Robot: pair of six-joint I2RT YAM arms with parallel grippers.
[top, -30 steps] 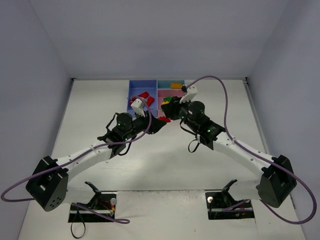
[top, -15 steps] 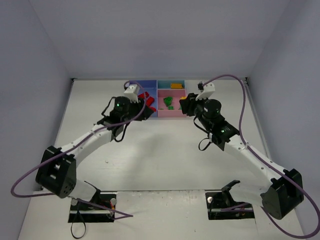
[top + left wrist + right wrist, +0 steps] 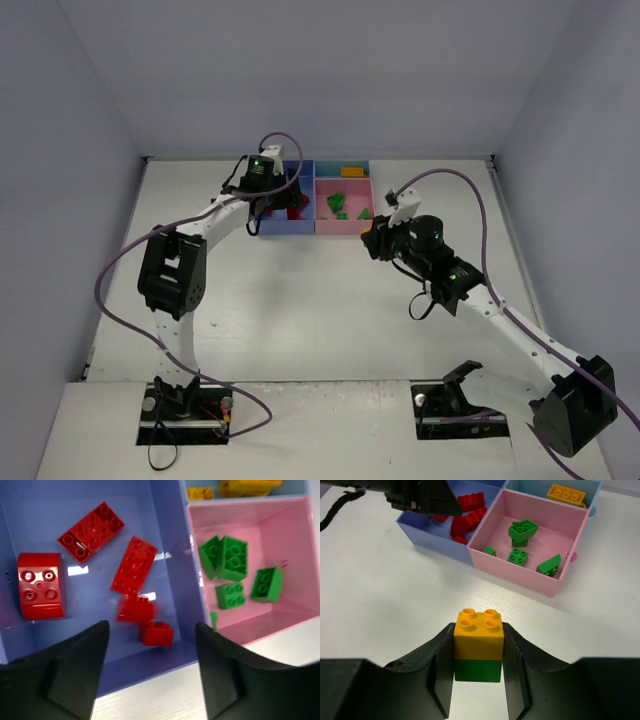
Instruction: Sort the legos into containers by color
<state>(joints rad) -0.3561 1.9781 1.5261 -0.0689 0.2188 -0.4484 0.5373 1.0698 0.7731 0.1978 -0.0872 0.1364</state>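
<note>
My left gripper hangs open over the near edge of the blue tray. Several red legos lie in that tray, and one blurred red brick sits just below the jaws, apart from them. My right gripper is shut on a yellow-over-green stack, held above the white table in front of the pink tray. Green legos lie in the pink tray. Yellow bricks lie in the teal tray.
In the top view the joined trays sit at the back middle of the table, close to the rear wall. The left arm reaches in from the left and the right arm from the right, its cable looping above.
The left gripper moved back over the blue tray and opened, letting go of a red brick. The right gripper drew back from the trays with its stack still held.
</note>
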